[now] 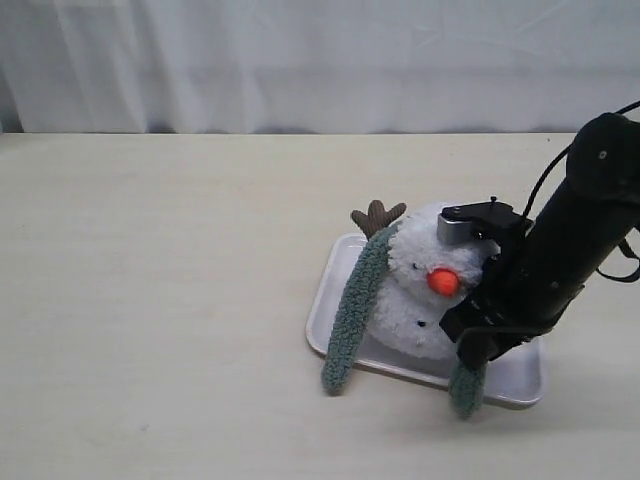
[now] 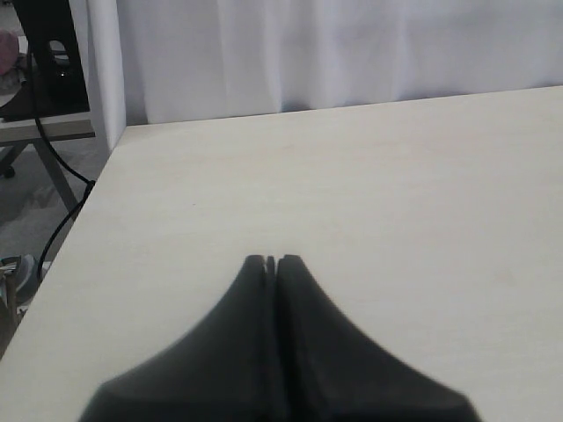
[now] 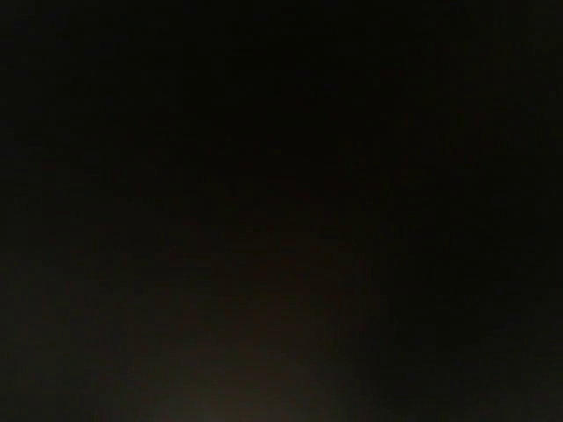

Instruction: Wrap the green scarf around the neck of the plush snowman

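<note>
The plush snowman [image 1: 412, 305] lies on a white tray [image 1: 521, 384], its orange nose [image 1: 442, 281] facing the camera. The green scarf [image 1: 352, 310] runs behind its neck. One end hangs down the left side onto the table, and the other end [image 1: 465, 390] sticks out past the tray's front edge. My right gripper [image 1: 477, 348] is opening to let go of that right end beside the snowman's body, and its jaws are hidden by the dark arm. The right wrist view is entirely black. My left gripper [image 2: 273, 260] is shut and empty over bare table, away from the tray.
A brown twig arm [image 1: 377, 216] pokes up behind the snowman's head. A white curtain [image 1: 300, 60] hangs behind the pale wooden table. In the left wrist view the table's edge [image 2: 84, 220], cables and a stand show beyond it.
</note>
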### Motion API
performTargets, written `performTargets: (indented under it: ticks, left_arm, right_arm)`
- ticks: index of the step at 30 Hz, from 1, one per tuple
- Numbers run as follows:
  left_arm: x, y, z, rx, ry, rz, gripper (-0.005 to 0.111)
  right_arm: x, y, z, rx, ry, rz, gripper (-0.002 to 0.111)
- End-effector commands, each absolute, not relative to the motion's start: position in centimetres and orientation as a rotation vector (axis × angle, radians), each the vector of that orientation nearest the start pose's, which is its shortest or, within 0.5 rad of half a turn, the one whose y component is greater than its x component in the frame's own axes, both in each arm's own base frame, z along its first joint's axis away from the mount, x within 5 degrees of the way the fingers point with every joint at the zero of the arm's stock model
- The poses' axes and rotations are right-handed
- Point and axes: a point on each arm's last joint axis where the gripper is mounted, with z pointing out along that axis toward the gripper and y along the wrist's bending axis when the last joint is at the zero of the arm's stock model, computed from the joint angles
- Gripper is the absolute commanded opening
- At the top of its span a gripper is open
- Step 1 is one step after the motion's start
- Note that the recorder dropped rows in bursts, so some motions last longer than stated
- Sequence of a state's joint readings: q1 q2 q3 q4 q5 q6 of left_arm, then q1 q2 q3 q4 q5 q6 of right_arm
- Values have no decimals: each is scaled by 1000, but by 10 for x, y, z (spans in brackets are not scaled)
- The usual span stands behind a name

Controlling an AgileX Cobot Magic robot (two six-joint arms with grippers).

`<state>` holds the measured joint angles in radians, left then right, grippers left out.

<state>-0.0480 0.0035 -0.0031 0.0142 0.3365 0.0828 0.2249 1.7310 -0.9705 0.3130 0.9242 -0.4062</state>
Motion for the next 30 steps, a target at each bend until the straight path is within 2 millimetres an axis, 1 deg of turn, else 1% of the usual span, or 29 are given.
performTargets:
  ticks: [1, 4, 5, 6, 7, 8, 9, 10, 11, 15, 18, 20, 22, 26, 30]
  left_arm:
    - [54, -2, 184, 119, 1803, 36, 0]
    - [54, -2, 184, 119, 1803, 36, 0]
    - [54, -2, 184, 119, 1803, 36, 0]
    - [54, -2, 184, 119, 1803, 36, 0]
    - [54, -2, 184, 119, 1803, 36, 0]
    - [54, -2, 184, 119, 1803, 36, 0]
    - [54, -2, 184, 119, 1803, 36, 0]
    - [54, -2, 184, 119, 1803, 36, 0]
    - [54, -2, 184, 119, 1803, 36, 0]
    - [54, -2, 184, 119, 1803, 36, 0]
    - [54, -2, 184, 119, 1803, 36, 0]
    - [54, -2, 184, 119, 1803, 36, 0]
    - [54, -2, 184, 119, 1803, 36, 0]
    - [54, -2, 184, 119, 1803, 36, 0]
    - [54, -2, 184, 119, 1803, 36, 0]
  right_arm:
    - [279, 87, 174, -717, 3099, 416, 60]
    - [277, 88, 184, -726, 3178, 455, 61]
    - [276, 81, 185, -698, 3227, 335, 61]
    - [277, 72, 184, -639, 3258, 154, 61]
    - [279, 60, 183, -556, 3276, -69, 61]
    - [279, 59, 183, -528, 3280, -100, 61]
    - [279, 61, 182, -524, 3283, -67, 61]
    - [278, 65, 182, -557, 3281, 12, 61]
    - [278, 65, 182, -564, 3280, 28, 61]
    - [276, 67, 185, -574, 3282, 58, 61]
    - [273, 66, 194, -576, 3279, 59, 61]
    - [272, 66, 205, -572, 3246, 62, 61]
    - [271, 66, 220, -569, 3176, 65, 61]
    - [269, 67, 249, -525, 2989, 99, 61]
    - [262, 68, 273, -512, 2846, 156, 61]
